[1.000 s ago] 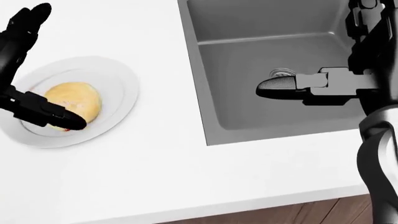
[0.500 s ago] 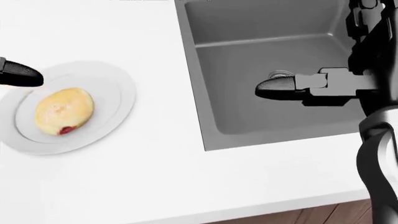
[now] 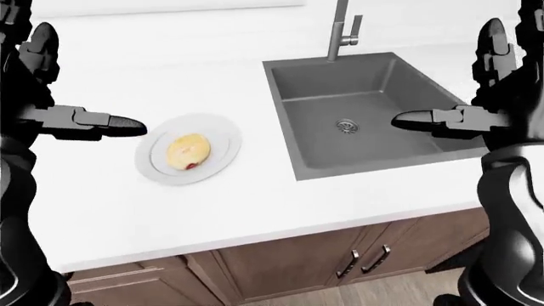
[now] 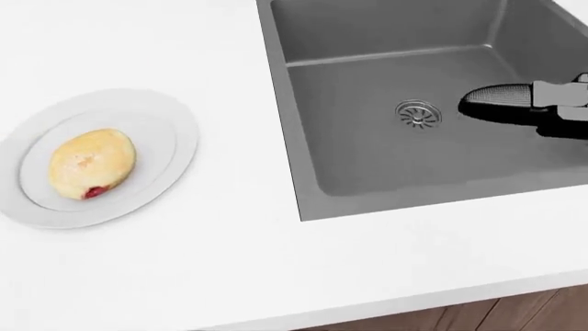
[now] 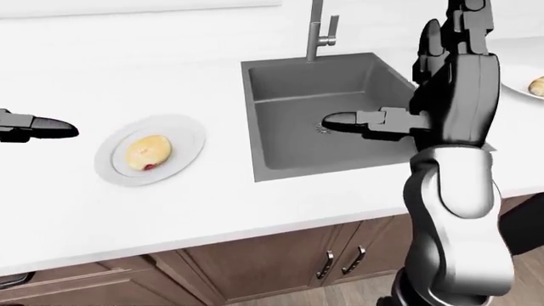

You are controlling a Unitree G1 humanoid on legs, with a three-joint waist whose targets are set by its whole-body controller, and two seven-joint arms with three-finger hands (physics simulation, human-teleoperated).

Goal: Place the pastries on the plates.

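A yellow pastry with a red jam spot lies on a white plate on the counter, left of the sink. My left hand is open and empty, held above the counter to the left of that plate and apart from it. My right hand is open and empty over the sink, one finger pointing left. At the right edge of the right-eye view a second pastry lies on another white plate.
A grey sink with a round drain and a metal faucet is set in the white counter. Brown cabinet doors stand below the counter's near edge.
My left hand has opened, drawn away to the left off the pastry and left the head view. The pastry stays on the plate. My right hand has shifted to the right.
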